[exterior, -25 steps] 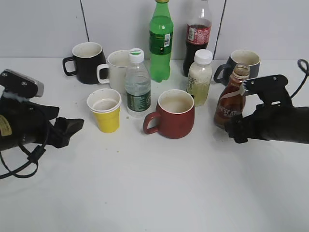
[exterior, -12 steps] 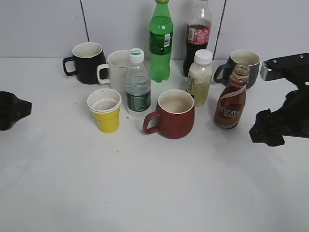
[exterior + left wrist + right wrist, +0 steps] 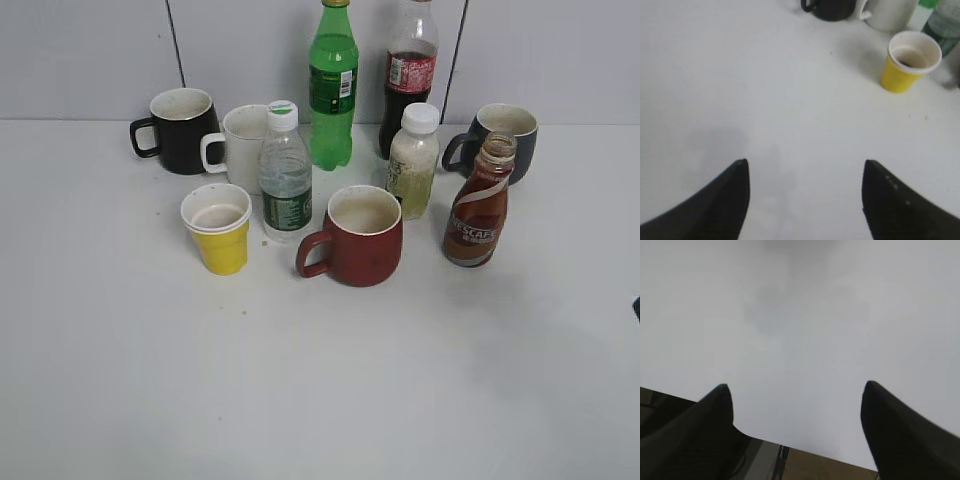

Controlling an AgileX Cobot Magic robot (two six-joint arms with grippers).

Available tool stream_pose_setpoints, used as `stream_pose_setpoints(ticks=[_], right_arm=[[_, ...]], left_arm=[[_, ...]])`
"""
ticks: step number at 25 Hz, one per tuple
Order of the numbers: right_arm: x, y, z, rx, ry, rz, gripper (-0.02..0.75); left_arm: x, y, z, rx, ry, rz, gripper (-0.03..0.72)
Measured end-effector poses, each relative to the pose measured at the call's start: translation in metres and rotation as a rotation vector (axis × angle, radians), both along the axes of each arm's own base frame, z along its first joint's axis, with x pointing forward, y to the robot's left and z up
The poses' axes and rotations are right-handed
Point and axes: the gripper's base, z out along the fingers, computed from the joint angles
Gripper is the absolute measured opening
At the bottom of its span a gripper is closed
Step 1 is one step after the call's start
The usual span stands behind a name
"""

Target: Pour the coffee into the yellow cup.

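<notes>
The coffee bottle (image 3: 478,215), small, brown, uncapped, with a white swoosh label, stands upright at the right of the table. The yellow cup (image 3: 220,235) stands at the left, beside a water bottle. It also shows in the left wrist view (image 3: 910,62) at the upper right, with a little dark liquid at its bottom. My left gripper (image 3: 805,170) is open and empty over bare table, well short of the cup. My right gripper (image 3: 797,392) is open and empty above the table's edge. Neither arm shows in the exterior view beyond a dark speck at the right edge.
A dark red mug (image 3: 360,238) stands between cup and coffee bottle. Behind are a water bottle (image 3: 285,180), a white mug (image 3: 240,145), a black mug (image 3: 182,130), a green bottle (image 3: 333,85), a cola bottle (image 3: 410,75), a white-capped bottle (image 3: 412,162) and a grey mug (image 3: 503,135).
Both arms have drawn back out of the exterior view, left arm to the left, right arm to the right, away from the coffee bottle. The bottle and cups have not moved.
</notes>
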Motion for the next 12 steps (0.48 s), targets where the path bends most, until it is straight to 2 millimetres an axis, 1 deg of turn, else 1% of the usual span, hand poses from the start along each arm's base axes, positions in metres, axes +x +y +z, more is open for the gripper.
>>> stream_pose_setpoints(ticks=[1, 2, 3, 4, 6, 7, 10, 12], right_arm=[[-0.009, -0.003, 0.007, 0.014, -0.037, 0.002, 0.595], [-0.017, -0.005, 0.010, 0.023, -0.065, 0.004, 0.594], [-0.026, -0.008, 0.013, 0.034, -0.098, 0.004, 0.594], [-0.036, -0.012, 0.015, 0.046, -0.129, 0.004, 0.594], [-0.057, -0.019, 0.015, 0.061, -0.189, 0.012, 0.594], [-0.066, -0.022, 0.012, 0.063, -0.213, 0.020, 0.593], [-0.095, -0.031, 0.006, 0.074, -0.292, 0.042, 0.593], [-0.111, -0.037, 0.004, 0.086, -0.365, 0.056, 0.593]], left_arm=[[-0.015, 0.003, 0.000, 0.000, 0.018, -0.008, 0.529], [-0.017, 0.003, 0.000, 0.001, 0.019, -0.011, 0.529], [-0.034, 0.007, 0.000, -0.011, 0.028, -0.021, 0.522], [-0.041, 0.008, 0.001, -0.015, 0.019, -0.026, 0.517], [-0.041, 0.008, 0.001, -0.015, 0.019, -0.026, 0.517], [-0.070, 0.015, -0.002, -0.006, -0.042, -0.061, 0.495], [-0.085, 0.019, -0.010, -0.013, -0.098, -0.070, 0.477], [-0.090, 0.020, -0.017, -0.013, -0.128, -0.075, 0.461]])
